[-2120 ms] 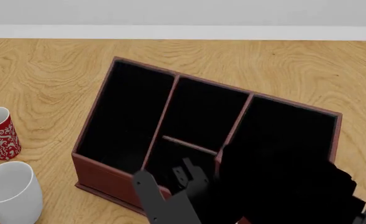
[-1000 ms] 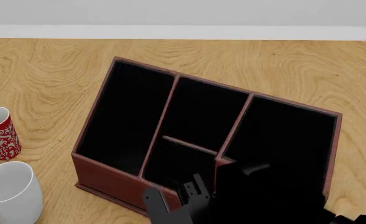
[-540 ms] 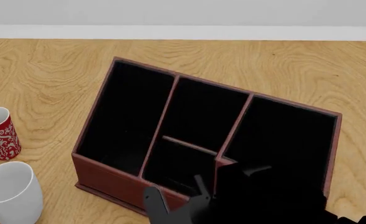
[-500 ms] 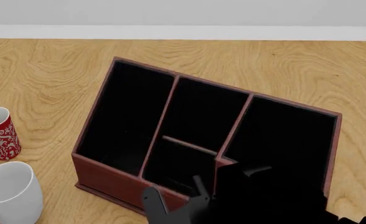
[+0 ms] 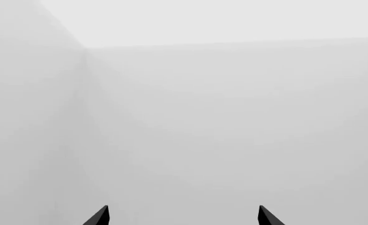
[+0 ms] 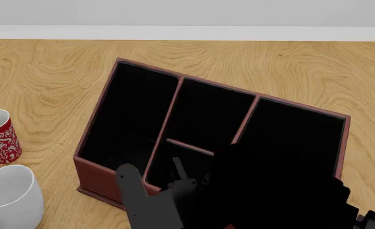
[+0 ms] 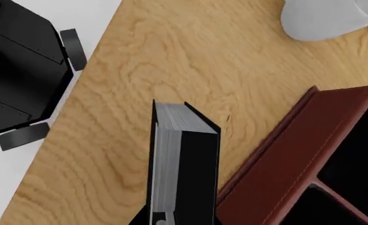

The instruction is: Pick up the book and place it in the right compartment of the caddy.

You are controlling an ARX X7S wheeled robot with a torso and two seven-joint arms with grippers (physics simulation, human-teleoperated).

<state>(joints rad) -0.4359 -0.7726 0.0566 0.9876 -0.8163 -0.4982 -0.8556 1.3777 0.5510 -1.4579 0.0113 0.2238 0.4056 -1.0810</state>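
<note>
Right arm and book (image 7: 185,159) have shifted left, now over the caddy (image 6: 98,179) front. Right gripper (image 7: 161,219) pinches the book above the table (image 7: 133,61). Left gripper (image 5: 182,216) spread.

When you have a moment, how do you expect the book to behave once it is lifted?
The book looks like a thick hardcover, so probably stiff, not floppy. Its thick block of pages suggests noticeable weight. The plain black cover may be somewhat slippery, and held by one end it might swing or fan open.

A light-grained wooden tabletop (image 6: 251,62) meets a plain pale grey wall (image 6: 187,12); even, soft light, with white floor (image 7: 90,14) beyond its edge.
</note>
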